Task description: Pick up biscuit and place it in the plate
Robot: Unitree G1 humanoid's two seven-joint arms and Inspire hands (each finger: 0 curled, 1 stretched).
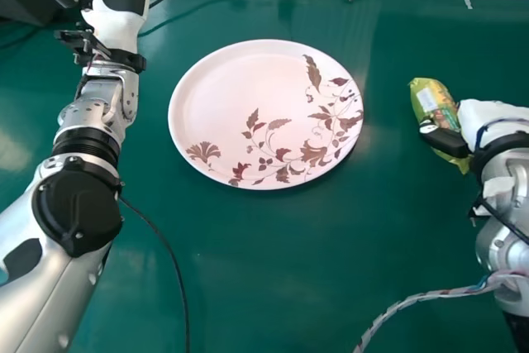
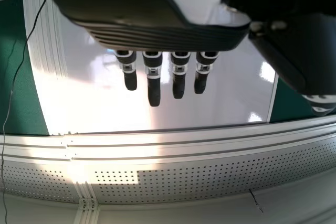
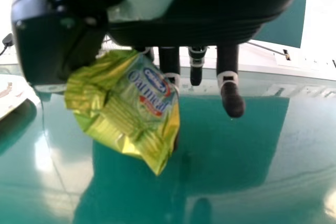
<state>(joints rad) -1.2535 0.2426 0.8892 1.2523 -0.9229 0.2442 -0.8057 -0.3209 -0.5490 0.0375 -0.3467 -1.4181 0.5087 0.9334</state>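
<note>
Fingers of the right hand (image 3: 205,3) are closed on the biscuit packet (image 3: 142,103); part of the grip is hidden, but it is fairly read as a pinch against the thumb, with much of the wrapper left projecting, presumably so that it drops away cleanly on release. Straight, relaxed fingers are recorded on the left hand (image 2: 157,32), which holds nothing and lies at the far left in the head view, apparently kept out of the carrying path.

Largest item: the green bench (image 1: 273,262), which supports the work. Next, the left arm (image 1: 74,204), reaching forward along its own side. The plate (image 1: 231,97) lies flat between the two arms, a position judged suitable for receiving from the right. Smallest, the packet is well apart from the plate, on its right, and appears to be held above the bench.

Assessment: pick-up appears achieved, placing outstanding. The next move calls for a leftward carry, high enough to pass the rim, then release over the middle. Slick wrapping could slip; excess squeeze could break the biscuit.
</note>
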